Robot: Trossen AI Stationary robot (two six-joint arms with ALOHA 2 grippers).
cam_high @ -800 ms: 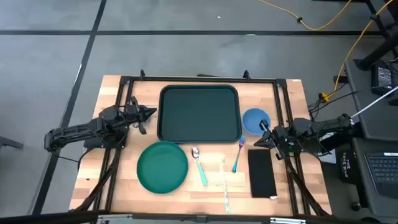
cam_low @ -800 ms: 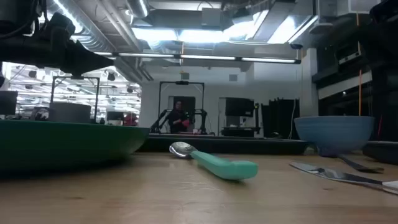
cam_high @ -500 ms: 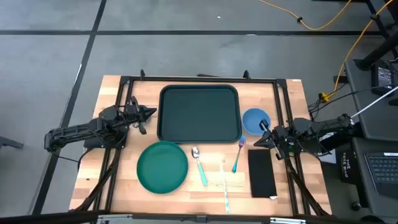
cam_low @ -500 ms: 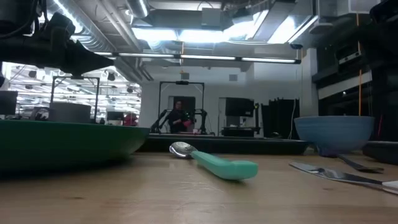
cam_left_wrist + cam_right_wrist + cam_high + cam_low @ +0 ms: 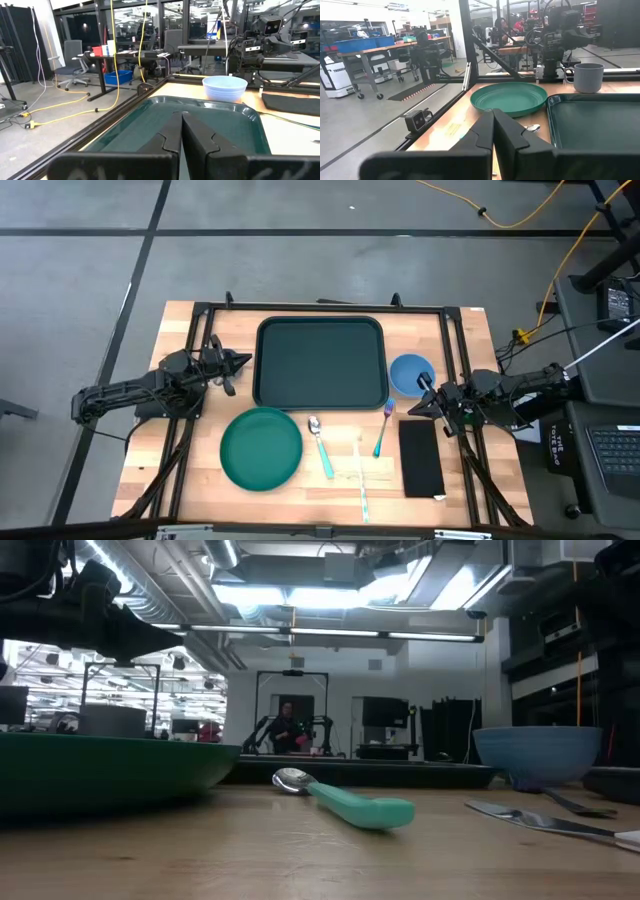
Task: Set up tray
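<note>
large dark green tray, rounded corners, raised rim, seemingly empty

Wooden table carries: tray far centre; blue bowl right; green plate, spoon, fork, black napkin near.

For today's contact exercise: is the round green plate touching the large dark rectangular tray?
Touching. The high view shows no bare wood between the round green plate and the large dark rectangular tray.
</note>
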